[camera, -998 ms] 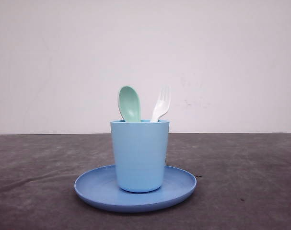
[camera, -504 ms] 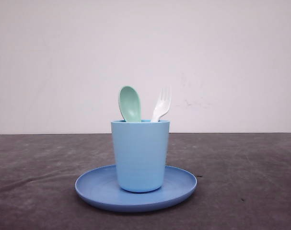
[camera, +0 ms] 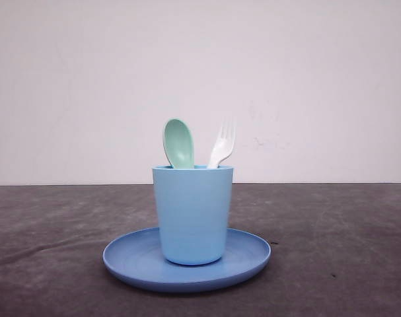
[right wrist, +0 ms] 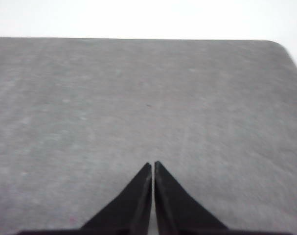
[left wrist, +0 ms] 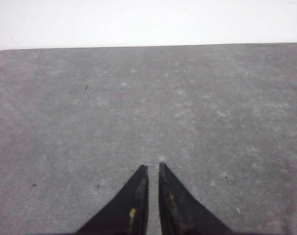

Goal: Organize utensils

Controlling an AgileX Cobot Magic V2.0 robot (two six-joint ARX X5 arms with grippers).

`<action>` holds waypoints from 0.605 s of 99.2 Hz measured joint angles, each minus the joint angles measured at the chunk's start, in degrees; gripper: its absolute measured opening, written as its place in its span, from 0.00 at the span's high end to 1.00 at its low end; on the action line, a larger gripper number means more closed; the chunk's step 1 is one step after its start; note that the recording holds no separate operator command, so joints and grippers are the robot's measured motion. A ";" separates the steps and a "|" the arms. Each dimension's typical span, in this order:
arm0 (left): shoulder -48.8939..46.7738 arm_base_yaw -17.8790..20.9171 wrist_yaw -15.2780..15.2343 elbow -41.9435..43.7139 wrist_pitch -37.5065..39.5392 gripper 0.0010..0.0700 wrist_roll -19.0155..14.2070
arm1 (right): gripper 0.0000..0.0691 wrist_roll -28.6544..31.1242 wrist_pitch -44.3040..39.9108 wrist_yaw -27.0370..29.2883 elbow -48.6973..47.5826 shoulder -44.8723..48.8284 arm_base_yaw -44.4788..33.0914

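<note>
No shift: spoon, fork (handles hidden) in cup

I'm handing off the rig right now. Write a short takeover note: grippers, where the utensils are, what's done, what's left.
Left gripper: shut, holding nothing, over bare table.
Right gripper: shut, holding nothing, also over bare table.
Spoon and fork: both standing in the light blue cup, heads up, spoon on the left. The cup stands on the blue plate.
Done: both utensils appear to be in the cup.
Left: probably nothing; confirm.
</note>
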 joint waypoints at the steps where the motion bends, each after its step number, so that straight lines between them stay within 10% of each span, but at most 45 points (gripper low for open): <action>1: 0.00 0.00 0.00 0.00 0.00 1.00 0.00 | 0.99 0.00 0.26 0.00 -0.90 -0.72 -0.07; 33: 0.00 0.00 0.00 0.00 0.00 1.00 0.00 | 0.99 -0.15 5.40 -0.02 -28.65 -26.29 -0.44; 60: 0.00 0.00 0.00 0.00 0.02 1.00 0.00 | 0.99 -0.15 10.58 -0.09 -34.27 -32.54 -0.44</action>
